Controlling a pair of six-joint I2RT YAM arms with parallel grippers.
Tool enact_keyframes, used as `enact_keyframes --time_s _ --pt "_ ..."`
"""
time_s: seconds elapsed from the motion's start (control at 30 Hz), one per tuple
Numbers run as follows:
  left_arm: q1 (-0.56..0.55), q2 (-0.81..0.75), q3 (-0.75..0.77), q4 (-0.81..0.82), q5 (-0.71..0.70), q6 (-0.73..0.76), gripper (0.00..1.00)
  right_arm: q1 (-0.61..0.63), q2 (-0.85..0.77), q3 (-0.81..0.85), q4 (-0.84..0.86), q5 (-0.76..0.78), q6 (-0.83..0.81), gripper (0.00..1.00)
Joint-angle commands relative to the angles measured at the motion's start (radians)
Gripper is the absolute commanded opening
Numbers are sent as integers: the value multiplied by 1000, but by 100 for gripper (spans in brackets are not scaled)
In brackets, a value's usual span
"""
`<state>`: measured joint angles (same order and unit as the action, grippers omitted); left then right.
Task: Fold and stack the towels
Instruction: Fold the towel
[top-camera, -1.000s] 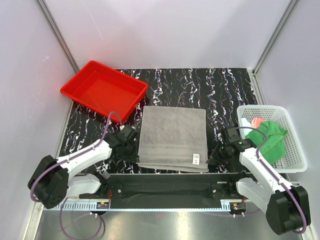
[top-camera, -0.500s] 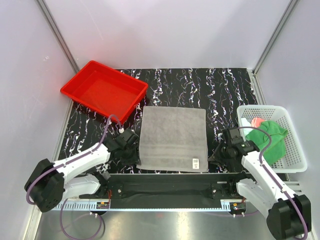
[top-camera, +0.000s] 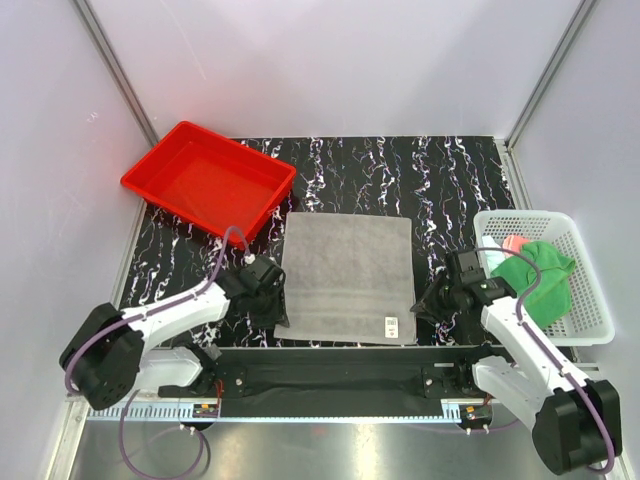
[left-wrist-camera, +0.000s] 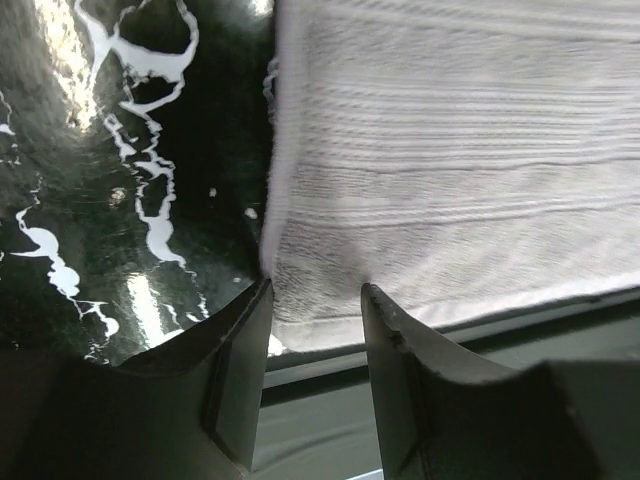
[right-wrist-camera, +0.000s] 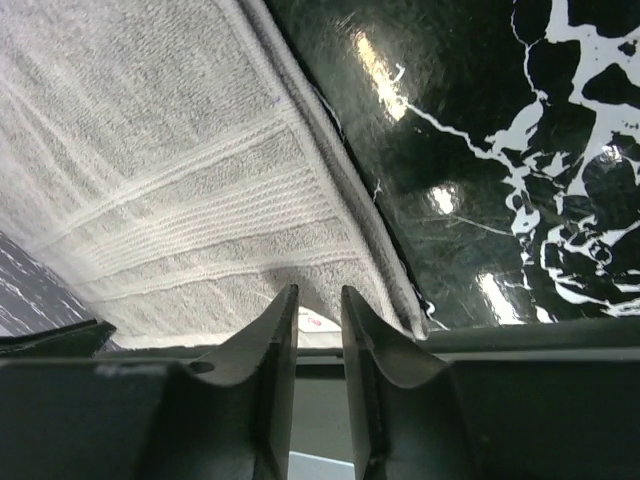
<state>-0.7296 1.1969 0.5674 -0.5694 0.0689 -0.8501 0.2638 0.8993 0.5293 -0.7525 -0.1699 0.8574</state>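
Left gripper (left-wrist-camera: 315, 300) sits low at the near-left corner of the grey towel (top-camera: 345, 275), fingers apart w/ the towel's hem showing in the gap btwn them; nothing pinched, cloth lies flat. Opposite it, the right gripper (right-wrist-camera: 318, 300) is at the towel's near-right corner, fingers parted too but w/ a narrower gap. The cloth's near hem is visible through that gap, not clamped. Grey towel itself lies spread flat on the surface (top-camera: 450, 180), roughly square to the near edge. Woven band stripes run across its near part. A small white label (top-camera: 392, 322) sits by its near-right corner, just beside the right gripper. Right of the grey towel, well apart, is the white mesh basket (top-camera: 590, 300) w/ the green towel (top-camera: 535, 275) bunched inside. A bit of the pink towel (top-camera: 515, 243) shows at the basket's far-left side, touching the green one. Far-left of the grey towel is the red tray (top-camera: 205, 180), set at an angle, its near-right corner close to the towel's far-left corner, not touching. Both arms reach in from the near edge, left gripper and right gripper on opp. sides of the grey towel.
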Motion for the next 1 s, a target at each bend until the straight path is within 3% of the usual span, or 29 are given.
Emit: enact_keyframes --time_s 0.0,0.13,0.17,0.23,0.37,0.43,0.5,0.6,0.73,0.97 --pt "-5 41 87 28 -4 -3 45 6 1 -22 129 26 71 31" --pt "10 140 464 -180 -147 124 54 8 128 211 189 99 -117 38" --pt "18 168 617 -196 -191 200 57 9 162 265 205 105 -171 39" --pt "58 246 748 -195 -227 279 61 -1 298 418 232 119 -297 42" --pt "156 381 1001 -75 -104 536 61 -101 571 719 145 17 -585 42" --pt "203 467 1064 -52 -93 594 61 -142 663 808 168 -132 -641 43" --pt "261 545 1118 -35 -5 638 61 -195 710 839 217 -265 -681 53" --pt "308 614 1138 0 147 664 59 -228 828 929 173 -342 -793 62" --pt "308 699 1160 -6 174 776 59 -259 1082 1139 -30 -427 -989 63" --pt "314 882 1331 -142 157 989 58 -287 1308 1328 -148 -479 -1110 58"
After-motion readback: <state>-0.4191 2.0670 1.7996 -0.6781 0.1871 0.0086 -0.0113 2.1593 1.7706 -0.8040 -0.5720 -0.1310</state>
